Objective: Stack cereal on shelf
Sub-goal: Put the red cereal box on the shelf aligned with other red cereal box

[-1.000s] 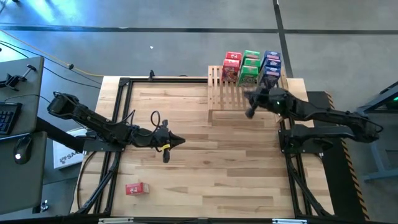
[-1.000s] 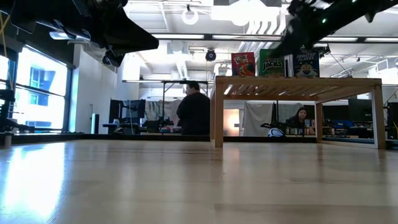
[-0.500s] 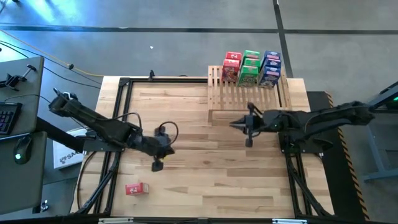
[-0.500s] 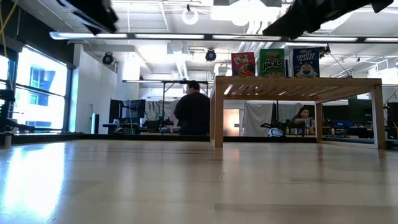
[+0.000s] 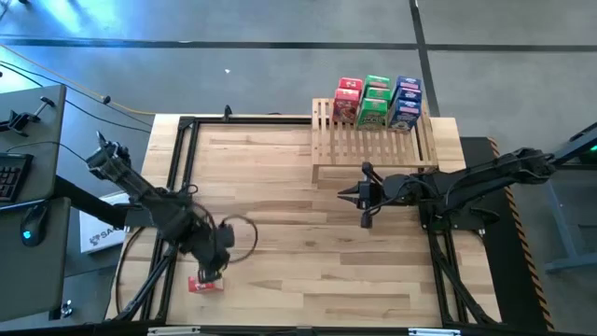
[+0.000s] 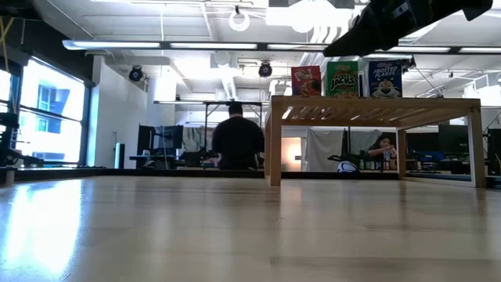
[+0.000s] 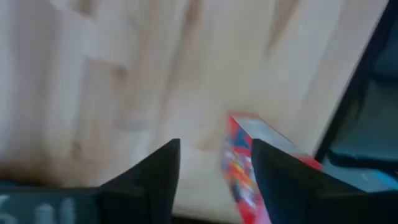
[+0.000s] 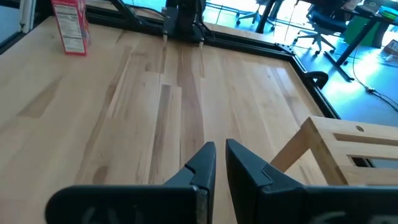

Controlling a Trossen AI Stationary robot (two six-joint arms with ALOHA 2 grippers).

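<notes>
One red cereal box [image 5: 202,285] lies flat on the table near the front left corner. My left gripper [image 5: 214,272] hovers just over it, open. In the left wrist view the box [image 7: 244,168] shows between and beyond the two fingers [image 7: 216,149], close to one of them, with no contact visible. The shelf [image 5: 373,142] stands at the far right. Red [image 5: 348,101], green [image 5: 375,101] and blue [image 5: 407,103] cereal boxes stand upright along its far edge. My right gripper [image 5: 360,198] is shut and empty, just in front of the shelf's near left corner [image 8: 311,134].
A black metal frame [image 5: 182,168] runs along the table's left and right sides. The middle and near right of the plank top [image 5: 317,261] are bare wood. In the low view, people sit at desks in the room beyond the shelf [image 6: 376,106].
My left gripper has swung from the table's middle toward the near left corner and come down over the lying red box. My right gripper has drawn back from the shelf's boxes toward the near edge and a little left, staying shut.
</notes>
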